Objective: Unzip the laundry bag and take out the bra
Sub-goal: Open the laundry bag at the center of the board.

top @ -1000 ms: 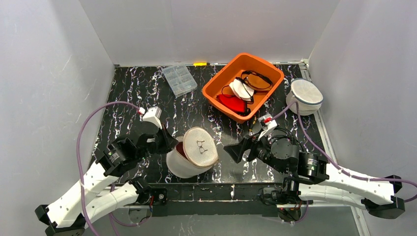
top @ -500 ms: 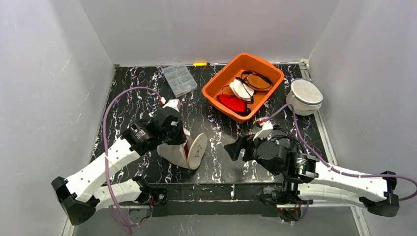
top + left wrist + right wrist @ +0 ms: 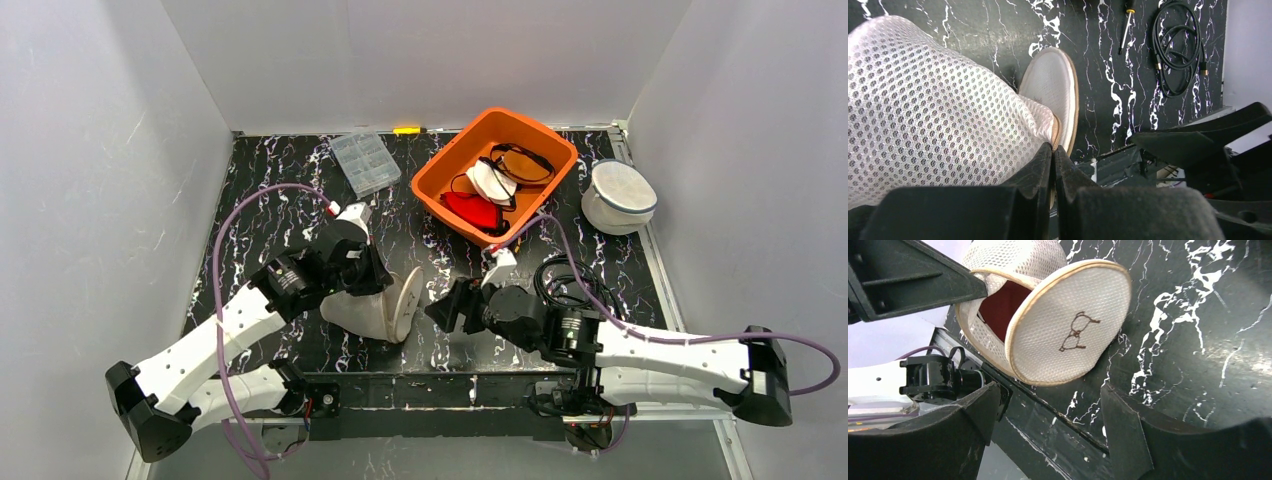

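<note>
The black marbled counter (image 3: 270, 190) runs under both arms, and the laundry bag (image 3: 360, 312) lies tipped on its side between the two sets of jaws. From the left wrist view, the left jaws look pressed together on the bag's trimmed rim, propping the mouth up. The right jaws are spread wide, hold nothing, and face the bag just ahead of them. The round lid (image 3: 1073, 325) is already unzipped and hangs toward the right jaws, half covering the mouth. The bra (image 3: 1000, 305), dark red, is inside and not yet out, showing in the gap behind the lid, just under the left jaws.

I'd steer the right jaws past the lid's edge into that gap and close on red cloth alone, never mesh. Then I'd draw away from the left jaws while they hold firm. The lid is the obstacle, and I judge it may fold inward.

Beyond the right jaws stands an orange bin (image 3: 440, 178) of other garments. A second mesh bag (image 3: 620, 196) sits far behind them, and a clear box (image 3: 365, 162) lies beyond the left jaws. A coiled cable (image 3: 1178, 50) and a screwdriver (image 3: 1127, 25) lie behind the right jaws, probably clear of the pull.
</note>
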Tool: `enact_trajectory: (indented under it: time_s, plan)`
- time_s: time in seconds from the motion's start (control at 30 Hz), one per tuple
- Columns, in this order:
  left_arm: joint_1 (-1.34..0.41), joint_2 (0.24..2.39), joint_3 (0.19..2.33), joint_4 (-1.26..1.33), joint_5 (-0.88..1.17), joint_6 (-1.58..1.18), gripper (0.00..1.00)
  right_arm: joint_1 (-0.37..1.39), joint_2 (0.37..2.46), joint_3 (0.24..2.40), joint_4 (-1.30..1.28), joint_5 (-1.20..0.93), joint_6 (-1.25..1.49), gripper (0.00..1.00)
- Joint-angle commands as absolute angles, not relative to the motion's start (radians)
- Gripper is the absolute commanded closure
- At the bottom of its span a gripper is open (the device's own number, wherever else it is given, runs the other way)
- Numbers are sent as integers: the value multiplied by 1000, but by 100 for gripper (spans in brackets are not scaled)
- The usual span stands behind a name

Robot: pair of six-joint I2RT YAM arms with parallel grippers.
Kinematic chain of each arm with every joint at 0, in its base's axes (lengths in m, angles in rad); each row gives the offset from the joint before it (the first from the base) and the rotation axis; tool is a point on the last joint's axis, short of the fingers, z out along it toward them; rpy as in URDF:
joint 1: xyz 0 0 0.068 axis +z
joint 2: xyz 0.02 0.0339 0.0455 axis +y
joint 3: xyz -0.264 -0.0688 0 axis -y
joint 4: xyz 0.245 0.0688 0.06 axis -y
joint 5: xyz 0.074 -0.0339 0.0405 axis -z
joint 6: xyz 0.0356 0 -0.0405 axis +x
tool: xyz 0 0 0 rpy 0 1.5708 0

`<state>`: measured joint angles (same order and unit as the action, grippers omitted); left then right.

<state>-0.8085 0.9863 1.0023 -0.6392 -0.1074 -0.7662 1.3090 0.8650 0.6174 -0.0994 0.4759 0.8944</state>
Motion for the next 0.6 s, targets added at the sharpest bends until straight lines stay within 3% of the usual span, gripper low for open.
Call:
enact_trajectory:
  time_s: [0.0,0.37,0.57]
  plan:
    - [-814,957,964,-564,-71,-826,100,1305,940,665,22,469,962,19]
    - [-814,942,938,-542,-65,-847,100,1307,1131,773,7,513,986,21]
    - [-814,922,942,-563,-85,-837,100,1307,1118,746,-96,575,1018,24]
